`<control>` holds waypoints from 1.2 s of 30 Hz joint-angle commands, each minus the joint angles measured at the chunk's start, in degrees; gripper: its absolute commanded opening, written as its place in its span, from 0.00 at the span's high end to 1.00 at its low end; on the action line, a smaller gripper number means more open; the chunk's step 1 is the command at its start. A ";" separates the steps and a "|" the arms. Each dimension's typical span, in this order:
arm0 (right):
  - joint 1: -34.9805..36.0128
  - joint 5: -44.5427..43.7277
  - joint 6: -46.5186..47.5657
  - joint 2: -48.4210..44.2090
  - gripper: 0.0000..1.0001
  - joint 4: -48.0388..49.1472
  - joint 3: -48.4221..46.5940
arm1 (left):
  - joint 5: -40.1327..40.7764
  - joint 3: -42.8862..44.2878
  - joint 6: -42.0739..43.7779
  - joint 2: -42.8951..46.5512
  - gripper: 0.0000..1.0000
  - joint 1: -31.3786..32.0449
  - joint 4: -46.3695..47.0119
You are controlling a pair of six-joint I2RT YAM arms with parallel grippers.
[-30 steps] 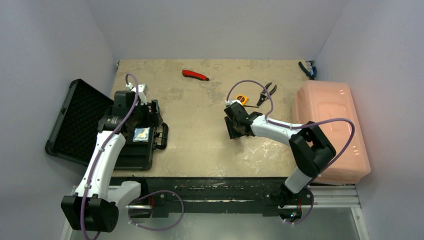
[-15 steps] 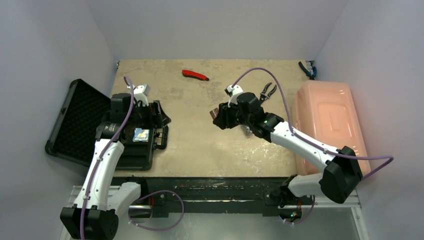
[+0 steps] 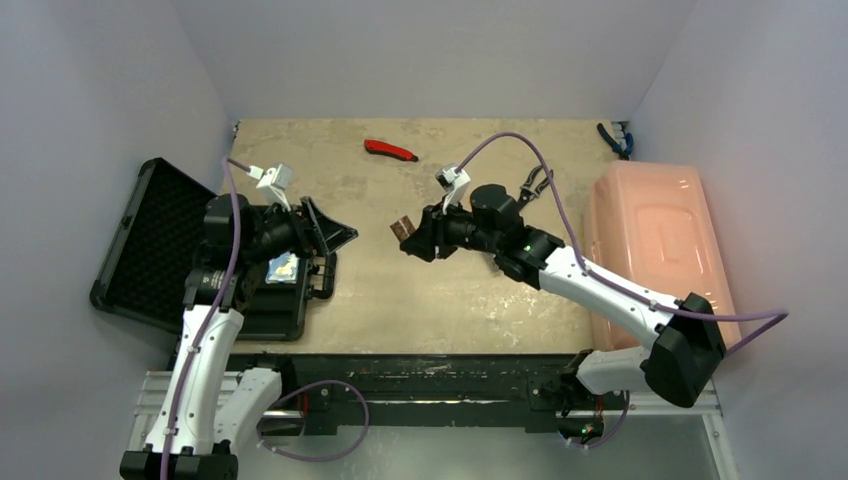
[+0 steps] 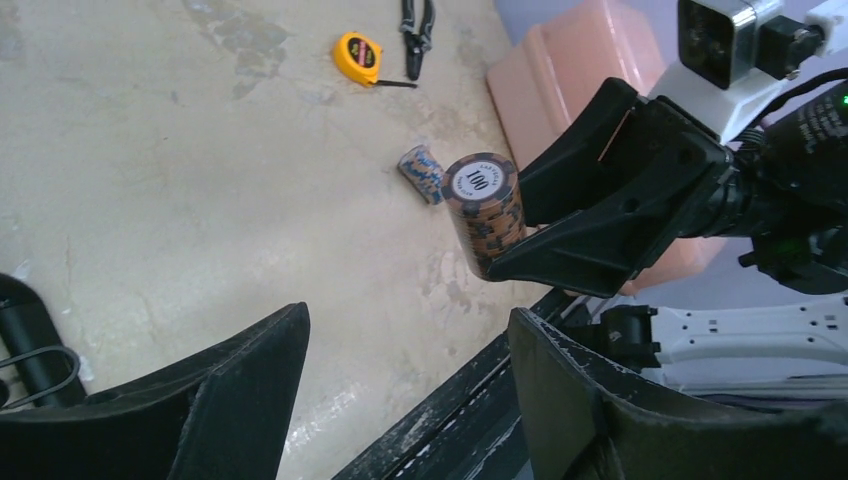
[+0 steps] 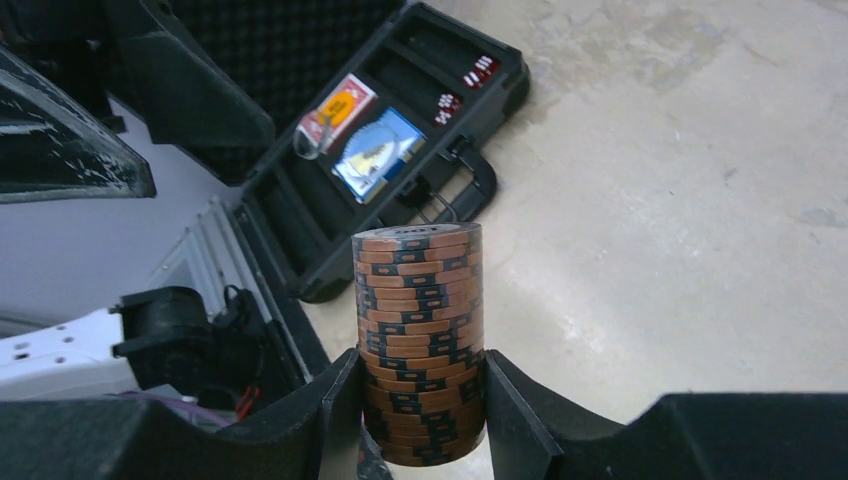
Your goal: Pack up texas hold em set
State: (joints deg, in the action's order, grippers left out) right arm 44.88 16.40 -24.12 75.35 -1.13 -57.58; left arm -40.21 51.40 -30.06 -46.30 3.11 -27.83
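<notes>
- Chip roll (image 3: 402,228): brown with dark stripes, it is sitting clamped between the fingers of the right gripper (image 3: 410,235), raised off the table (image 3: 400,310). Its long axis is running out past the fingertips and pointing left, toward the left gripper (image 3: 335,235). The end face marked "100" is facing the left wrist camera.
- Second chip roll (image 4: 423,172): bluish, it is lying on its side on the table, beyond the held roll in the left wrist view.
- Black case (image 3: 150,240): it is lying open at the table's left edge, with the foam-lined lid folded out over the edge. A red card deck (image 5: 338,108) and a blue card deck (image 5: 378,152) are resting side by side in the base.
- Table: beige and mottled, with pale walls enclosing it. It is carrying a red-handled tool (image 3: 390,150) at the far side, a yellow tape measure (image 4: 358,55) beside black pliers (image 4: 413,30), and a pink bin (image 3: 660,250) at the right.
- Right arm: it is reaching leftward across mid-table.
- Left arm: it is standing above the case, its gripper spread wide, holding nothing and aiming right at the roll.
</notes>
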 commanded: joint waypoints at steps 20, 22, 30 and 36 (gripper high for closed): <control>1.35 20.43 -21.73 -0.97 1.00 34.39 -3.36 | -18.54 -5.92 -23.73 3.64 0.28 -0.21 42.68; 1.43 22.00 -23.85 -0.85 1.00 38.50 -2.75 | -19.37 -6.00 -25.19 4.29 0.29 -0.21 46.37; 1.87 23.87 -25.11 0.40 1.00 44.28 -3.88 | -19.29 -6.58 -29.80 5.62 0.30 -0.21 52.75; 2.43 24.03 -24.64 2.07 1.00 46.08 -4.97 | -18.46 -7.99 -33.62 5.52 0.32 -0.21 57.58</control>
State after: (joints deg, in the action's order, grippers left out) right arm 46.68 39.88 -48.05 77.06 37.36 -59.46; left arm -58.65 44.95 -59.99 -40.91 3.11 22.94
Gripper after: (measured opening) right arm 0.466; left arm 0.686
